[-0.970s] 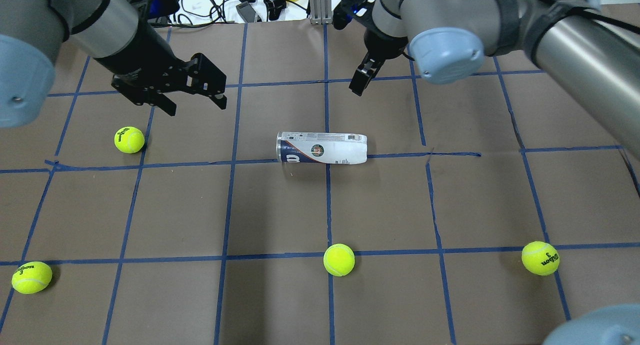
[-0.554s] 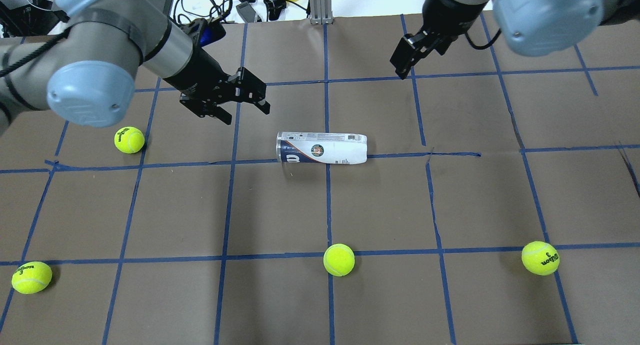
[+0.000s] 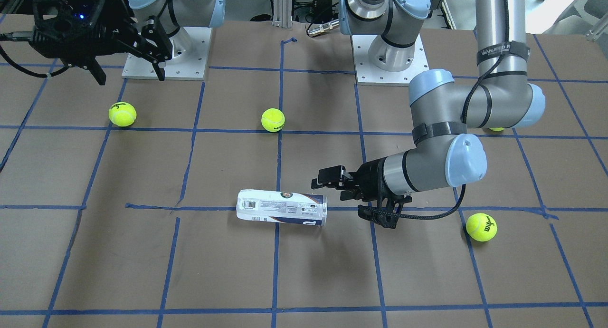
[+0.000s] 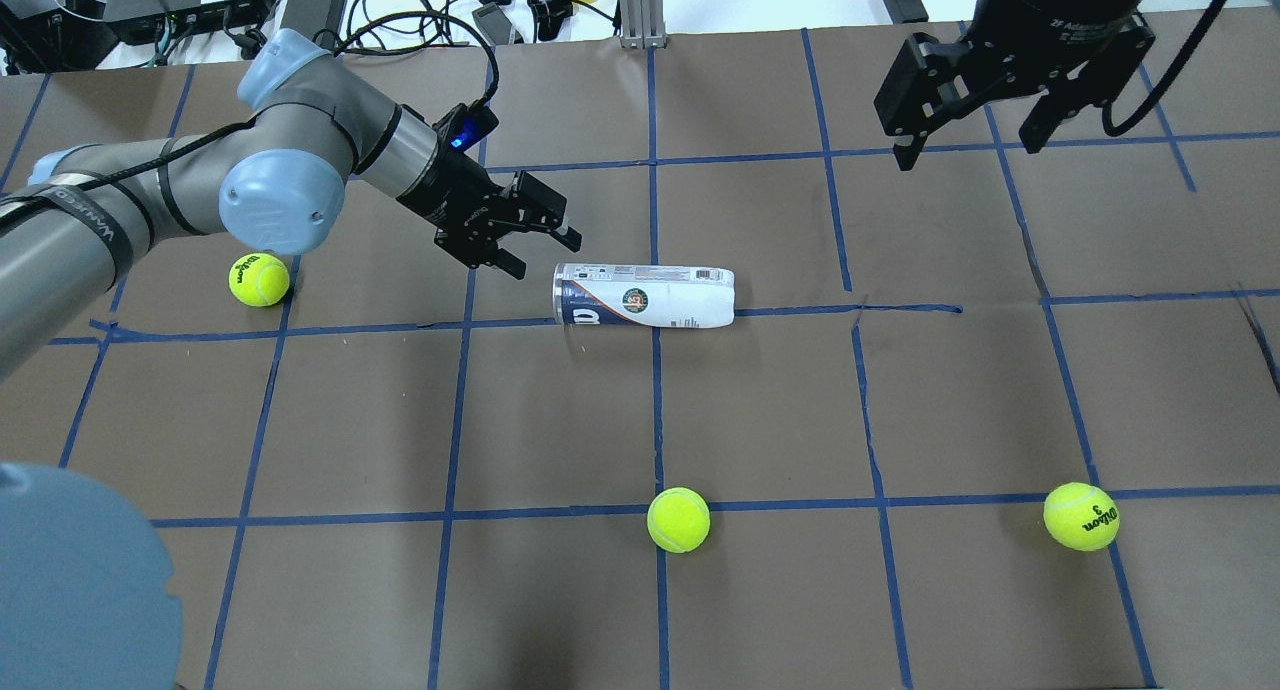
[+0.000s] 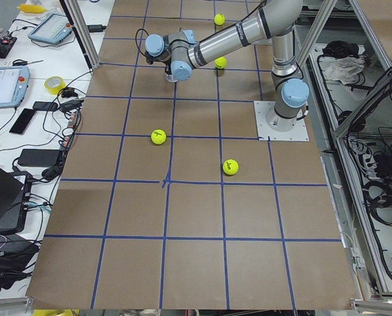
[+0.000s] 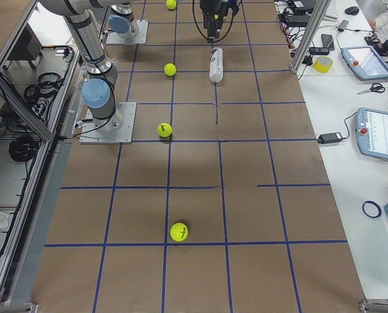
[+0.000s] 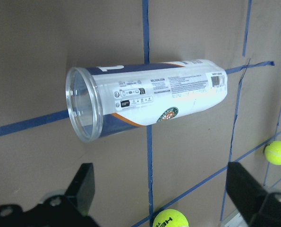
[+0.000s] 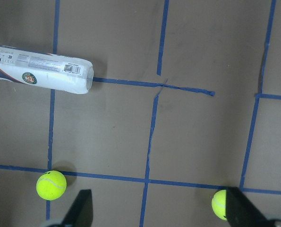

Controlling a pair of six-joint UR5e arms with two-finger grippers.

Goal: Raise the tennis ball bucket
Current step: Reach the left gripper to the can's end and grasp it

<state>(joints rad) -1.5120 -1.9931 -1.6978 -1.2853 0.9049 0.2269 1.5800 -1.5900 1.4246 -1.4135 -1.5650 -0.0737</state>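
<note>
The bucket (image 4: 645,296), a slim clear plastic cylinder with a glossy label, lies sideways on the matte brown table (image 4: 300,420). The left gripper (image 4: 547,253) hovers beside its open end, fingers spread and empty. The right gripper (image 4: 970,142), also spread, hangs well apart. Fuzzy balls (image 4: 678,519) lie scattered around.

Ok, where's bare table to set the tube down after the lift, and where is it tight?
Bare: the squares between the tennis ball bucket and the middle ball, and the stretch from its closed end to the right ball. Crowded: its open end, where the open left claw hovers, left ball beyond.
</note>
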